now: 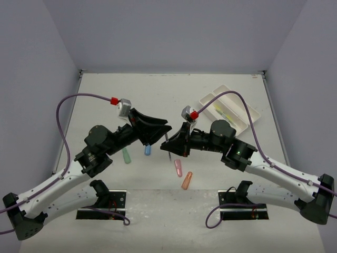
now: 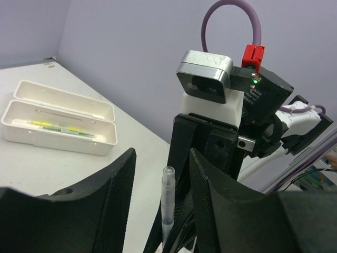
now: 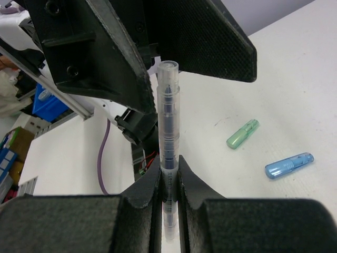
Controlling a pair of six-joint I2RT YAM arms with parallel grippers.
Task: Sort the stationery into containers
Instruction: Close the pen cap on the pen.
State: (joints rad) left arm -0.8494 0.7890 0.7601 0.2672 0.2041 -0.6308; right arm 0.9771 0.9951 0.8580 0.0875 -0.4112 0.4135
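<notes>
Yellow pens [image 2: 52, 126] in one tray [image 2: 58, 145] compartment | clear pen [image 3: 168, 121] pinched by right gripper [image 3: 168, 179], top between spread left gripper [image 2: 161, 161]

The green cap [image 1: 126, 155], blue cap [image 1: 148, 150], pink cap [image 1: 178, 167] and orange cap [image 1: 187, 180] are translucent, the pen [image 3: 168, 132] clear and dark-cored, the tray [image 2: 58, 141] white.

Counter layout. The tray [image 1: 210, 97] sits slantwise in the far right corner, and the tray pens [image 1: 224, 112] lie in its compartment nearer the counter's middle. At the middle, the left gripper [image 1: 162, 134] and the right gripper [image 1: 167, 147] meet tip to tip. The upright pen [image 3: 168, 121] is clamped between the right gripper's fingers, with its top between the left gripper's spread fingers. Toward the near edge, from left to right, lie the leftmost piece [image 1: 126, 156], second piece [image 1: 148, 149], third piece [image 1: 178, 167] and rightmost piece [image 1: 187, 180]. The last is closest to that edge.
</notes>
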